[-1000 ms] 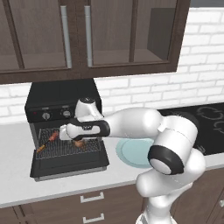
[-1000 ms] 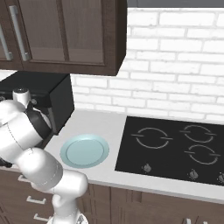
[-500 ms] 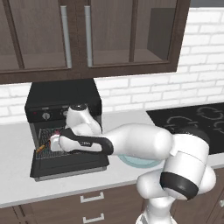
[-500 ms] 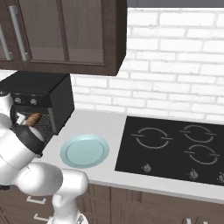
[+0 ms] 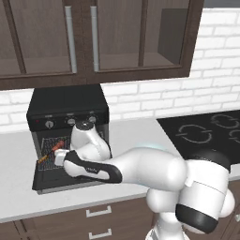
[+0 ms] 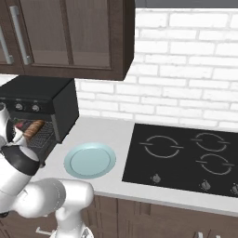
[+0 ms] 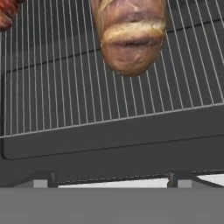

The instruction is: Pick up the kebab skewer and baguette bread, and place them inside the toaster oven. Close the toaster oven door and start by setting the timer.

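Observation:
The black toaster oven (image 5: 65, 108) stands at the counter's left with its door (image 5: 49, 182) dropped open. The golden-brown baguette bread (image 7: 129, 35) lies on the wire rack (image 7: 57, 87) inside, and from the right base it shows as a brown loaf (image 6: 33, 128) in the oven mouth. The kebab skewer (image 5: 51, 151) rests on the rack's left side, and its reddish end (image 7: 5, 13) shows in a corner of the hand view. My gripper (image 5: 58, 157) hangs just in front of the rack over the door. Its fingers (image 7: 109, 180) are open, holding nothing.
A pale blue plate (image 6: 89, 159) lies on the counter right of the oven. Beyond it is the black stovetop (image 6: 186, 155). Three knobs (image 5: 70, 122) run along the oven's front. Dark wall cabinets (image 5: 93, 37) hang overhead. My arm crosses in front of the oven's right side.
The fingers have spread a little wider and the baguette bread now lies free on the rack. The arm has dropped lower in front of the oven. The base views have not shifted.

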